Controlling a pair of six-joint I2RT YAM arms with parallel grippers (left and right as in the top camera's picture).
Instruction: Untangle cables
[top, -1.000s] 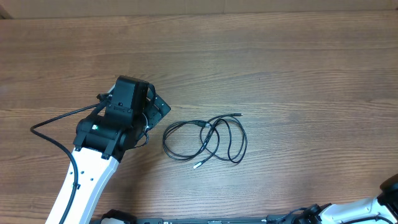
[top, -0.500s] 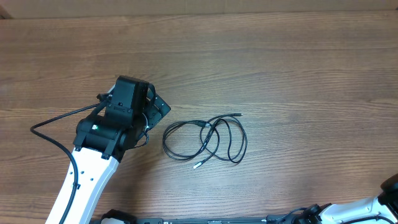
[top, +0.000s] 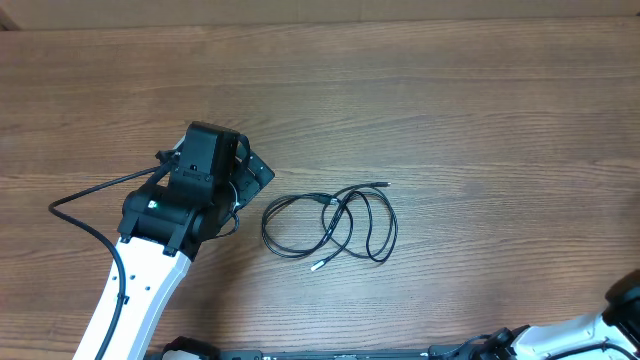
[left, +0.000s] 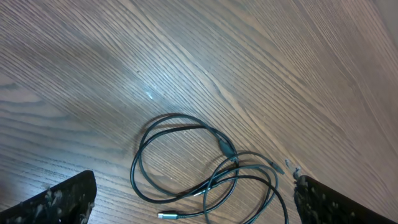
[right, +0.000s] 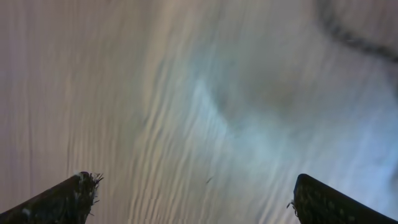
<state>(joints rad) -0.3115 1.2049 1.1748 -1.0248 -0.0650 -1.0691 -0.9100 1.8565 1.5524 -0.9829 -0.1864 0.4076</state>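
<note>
Over the last second the cables (top: 330, 222) have not stirred: they lie in one loose tangle just 6 o'clock of the table's (top: 450, 120) centre, at 4 o'clock from the left gripper (left: 193, 179), whose jaws hang wide apart, touching nothing. Only the right gripper (right: 194, 178), at the 5 o'clock corner, has spread its jaws fully, so untangling seems not yet begun.

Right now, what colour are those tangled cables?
The cables are black with silvery plug ends; clearest in the left wrist view.

No legible text or markings
</note>
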